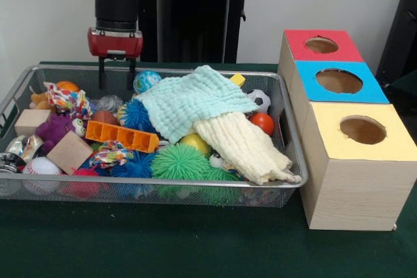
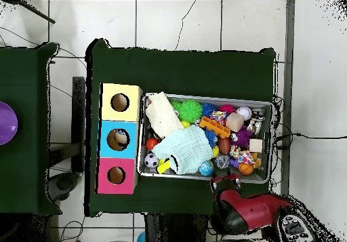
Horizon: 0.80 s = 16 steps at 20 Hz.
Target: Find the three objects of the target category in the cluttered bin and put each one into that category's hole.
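Wire-mesh bin (image 1: pixel 291 136) of mixed toys on the green surface (image 1: pixel 163 245), three hole-topped boxes beside it.
A waffle-weave mint cloth (image 1: pixel 195 99) overlaps a crinkled cream cloth (image 1: pixel 244 148) among spiky rubber balls and an orange plastic block (image 1: pixel 122 135). The hand (image 1: pixel 116 73) hangs empty at the bin's 11 o'clock rim, prongs fully apart, touching nothing. The hole (image 1: pixel 339 81), round in the blue top of a pale wooden box, sits at the bin's 2 o'clock.

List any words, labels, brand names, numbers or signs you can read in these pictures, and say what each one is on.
None can be read.
The three boxes have plain coloured tops with no lettering.
The toys and cloths in the bin show patterns only; any print on them is too small to tell.
The robot arm shows no readable marking.
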{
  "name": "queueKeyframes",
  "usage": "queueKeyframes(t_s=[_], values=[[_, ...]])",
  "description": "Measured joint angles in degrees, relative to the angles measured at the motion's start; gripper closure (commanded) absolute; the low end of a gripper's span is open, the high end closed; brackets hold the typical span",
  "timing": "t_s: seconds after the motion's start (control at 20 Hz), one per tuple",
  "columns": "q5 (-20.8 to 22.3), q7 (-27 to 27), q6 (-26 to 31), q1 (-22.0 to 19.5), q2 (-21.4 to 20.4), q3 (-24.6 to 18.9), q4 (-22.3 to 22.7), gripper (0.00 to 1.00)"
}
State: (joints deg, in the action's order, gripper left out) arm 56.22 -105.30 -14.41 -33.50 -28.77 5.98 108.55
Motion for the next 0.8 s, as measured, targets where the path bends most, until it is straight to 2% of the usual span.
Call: queueKeyframes(t_s=[0.4, 0.8], values=[[0.0, 0.0, 0.0, -0.8, -0.3, -1.8, 0.0, 0.0], [0.0, 0.0, 4.2, -6.0, -3.1, -7.7, 0.9, 0.0]])
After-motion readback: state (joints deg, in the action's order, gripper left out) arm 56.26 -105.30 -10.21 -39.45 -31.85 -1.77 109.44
